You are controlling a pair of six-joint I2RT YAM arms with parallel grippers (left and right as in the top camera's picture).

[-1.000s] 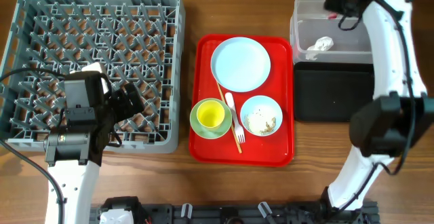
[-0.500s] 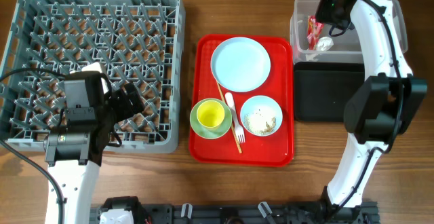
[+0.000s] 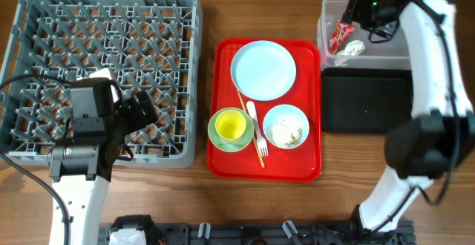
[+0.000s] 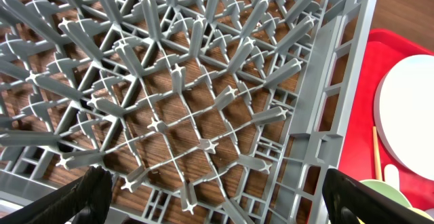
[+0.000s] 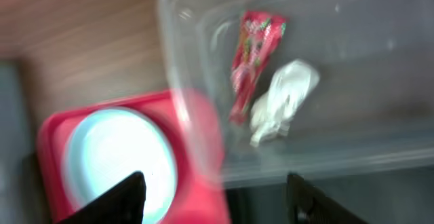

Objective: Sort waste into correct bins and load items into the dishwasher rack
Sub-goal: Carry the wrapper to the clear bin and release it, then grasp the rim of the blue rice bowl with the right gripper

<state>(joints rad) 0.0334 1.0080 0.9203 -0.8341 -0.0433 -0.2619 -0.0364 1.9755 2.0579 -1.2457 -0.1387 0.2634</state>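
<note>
Red snack wrapper (image 3: 342, 33) lies inside the clear rectangular plastic tub (image 3: 386, 52) at the upper right of the overhead frame, with the crumpled white tissue (image 3: 352, 49) touching it on the right. The shallow black rectangular tray (image 3: 365, 104) sits just below the tub.

I see the right fingers (image 3: 361, 9) hovering over the tub's upper left corner. On the wrist view they are spread wide with nothing between them.

The left fingers (image 3: 142, 111) hang over the lower right part of the large grey plastic peg rack (image 3: 104, 22), also wide open and empty.

On the red plastic tray (image 3: 223, 89) at centre frame sits the round pale-blue plate (image 3: 263, 69). Below it are the small pale-blue bowl (image 3: 297, 115) holding whitish rice-like scraps (image 3: 286, 134) and the pale-green bowl (image 3: 214, 130) with the yellow cup (image 3: 231, 125) standing in it. Between the two bowls lie the white fork (image 3: 257, 126) and the thin wooden stick (image 3: 245, 108). Everything rests on a brown wooden surface (image 3: 148, 200).
</note>
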